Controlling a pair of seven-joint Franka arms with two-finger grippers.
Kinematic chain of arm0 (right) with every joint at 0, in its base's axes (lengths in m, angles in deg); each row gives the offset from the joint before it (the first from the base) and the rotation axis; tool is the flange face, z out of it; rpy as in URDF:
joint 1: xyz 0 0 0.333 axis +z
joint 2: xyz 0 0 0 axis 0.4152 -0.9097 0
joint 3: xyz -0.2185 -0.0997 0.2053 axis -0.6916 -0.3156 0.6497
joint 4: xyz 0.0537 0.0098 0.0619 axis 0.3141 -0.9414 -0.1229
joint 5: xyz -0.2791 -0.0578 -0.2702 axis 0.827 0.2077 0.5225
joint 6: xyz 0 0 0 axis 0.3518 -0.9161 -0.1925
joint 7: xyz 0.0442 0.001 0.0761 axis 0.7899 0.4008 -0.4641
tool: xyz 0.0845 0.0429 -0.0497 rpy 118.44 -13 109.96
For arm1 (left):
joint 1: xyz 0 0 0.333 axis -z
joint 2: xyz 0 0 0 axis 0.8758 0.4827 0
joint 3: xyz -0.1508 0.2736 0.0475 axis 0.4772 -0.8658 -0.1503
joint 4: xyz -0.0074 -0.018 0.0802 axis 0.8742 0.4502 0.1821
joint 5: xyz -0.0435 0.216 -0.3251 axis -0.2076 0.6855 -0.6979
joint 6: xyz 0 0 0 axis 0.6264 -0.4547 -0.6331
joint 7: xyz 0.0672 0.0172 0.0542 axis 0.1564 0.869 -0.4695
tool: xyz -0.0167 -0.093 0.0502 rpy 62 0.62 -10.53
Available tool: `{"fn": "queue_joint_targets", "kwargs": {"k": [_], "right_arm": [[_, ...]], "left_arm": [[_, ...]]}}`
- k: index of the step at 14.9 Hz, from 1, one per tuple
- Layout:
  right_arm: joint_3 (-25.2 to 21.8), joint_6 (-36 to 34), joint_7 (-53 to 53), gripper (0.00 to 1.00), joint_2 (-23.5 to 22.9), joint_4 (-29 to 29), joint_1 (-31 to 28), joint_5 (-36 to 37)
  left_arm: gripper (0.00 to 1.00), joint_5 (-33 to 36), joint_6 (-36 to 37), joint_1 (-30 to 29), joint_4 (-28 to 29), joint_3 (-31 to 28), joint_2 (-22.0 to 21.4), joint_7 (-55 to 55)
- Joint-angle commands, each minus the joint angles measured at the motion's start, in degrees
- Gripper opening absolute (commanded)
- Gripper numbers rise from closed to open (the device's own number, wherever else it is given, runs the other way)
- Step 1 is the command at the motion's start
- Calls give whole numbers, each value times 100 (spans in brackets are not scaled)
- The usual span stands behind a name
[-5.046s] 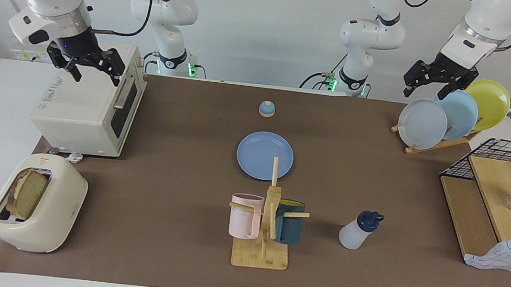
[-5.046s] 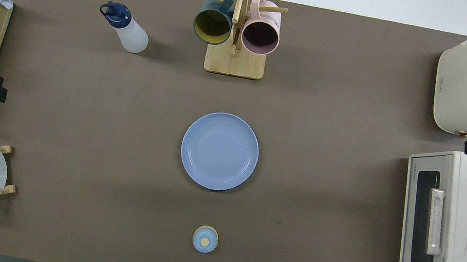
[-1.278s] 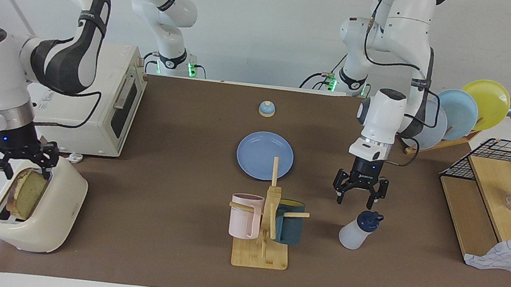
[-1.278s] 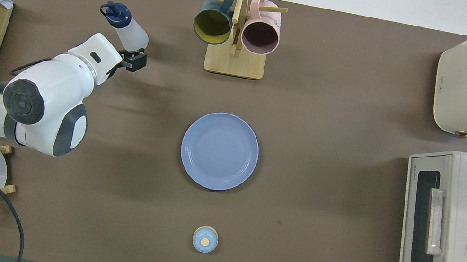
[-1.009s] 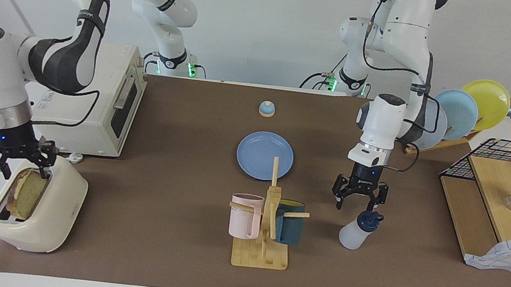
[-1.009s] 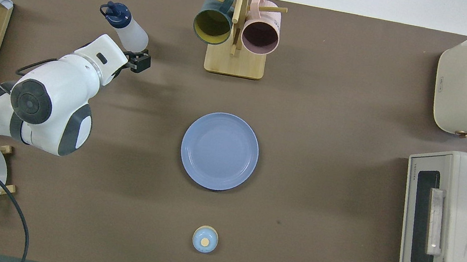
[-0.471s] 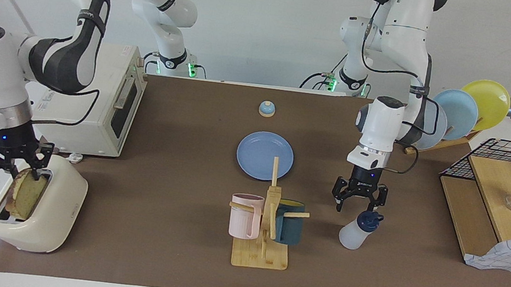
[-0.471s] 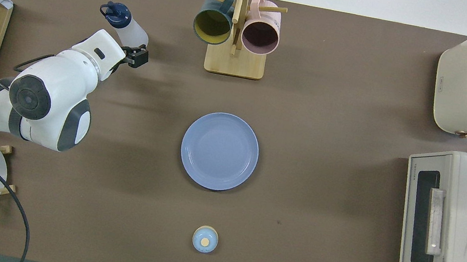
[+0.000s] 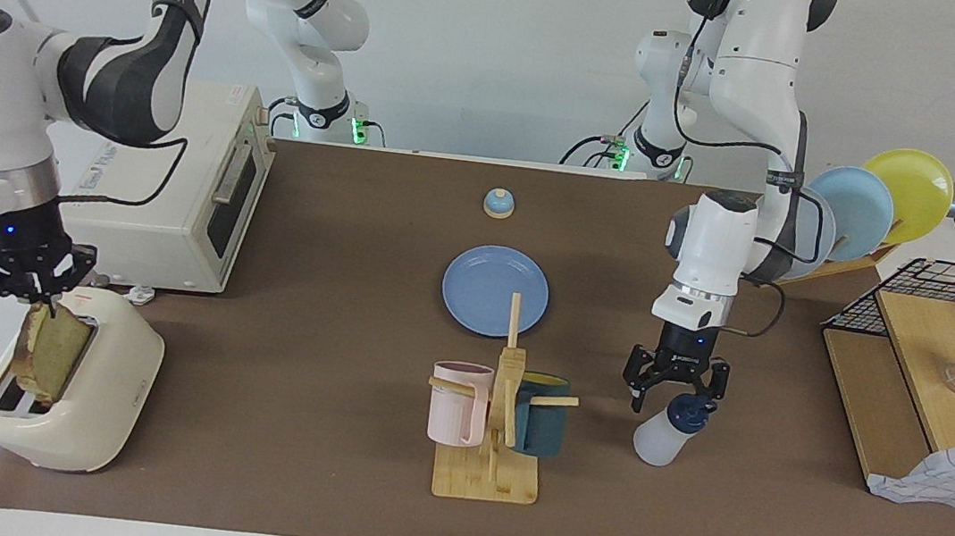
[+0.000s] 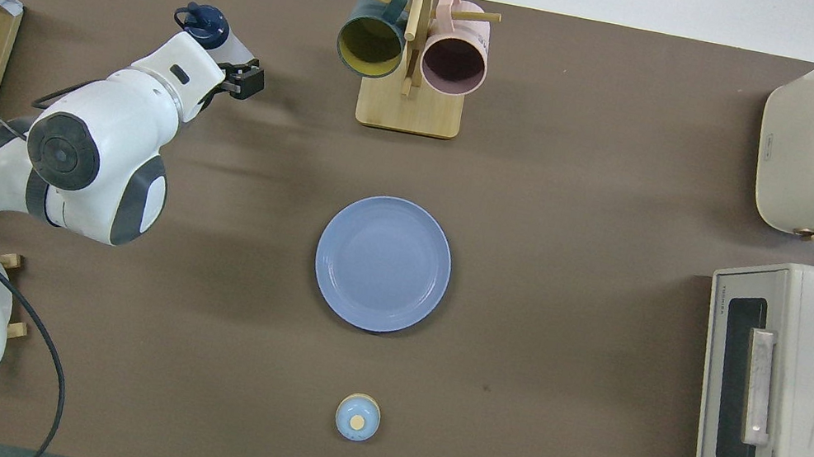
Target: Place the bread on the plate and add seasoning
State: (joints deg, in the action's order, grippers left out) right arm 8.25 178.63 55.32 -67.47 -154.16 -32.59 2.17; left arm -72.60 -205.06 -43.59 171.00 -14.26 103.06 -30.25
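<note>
We've got the right gripper clamped on the top edge of the bread, slice partly out of the toaster. Left gripper spread wide around the seasoning bottle cap, not gripping. Plate sits mid-table, bottle beside the mug rack.

Two cams here. One sits high up across the bench and looks back at both robots. The other hangs above the middle of the table, aimed straight down. Both take in the whole brown mat, plate mid-frame, just flipped half a turn.
</note>
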Motion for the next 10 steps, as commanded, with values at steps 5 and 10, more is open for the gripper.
{"fn": "queue_joint_targets", "kwargs": {"k": [5,10], "right_arm": [[833,-1784,35,0,883,390,112,-199],[1063,-2823,2675,0,1288,13,576,-1535]], "left_arm": [[100,15,-73,407,-441,-523,361,337],[100,6,-82,407,-547,-523,467,416]]}}
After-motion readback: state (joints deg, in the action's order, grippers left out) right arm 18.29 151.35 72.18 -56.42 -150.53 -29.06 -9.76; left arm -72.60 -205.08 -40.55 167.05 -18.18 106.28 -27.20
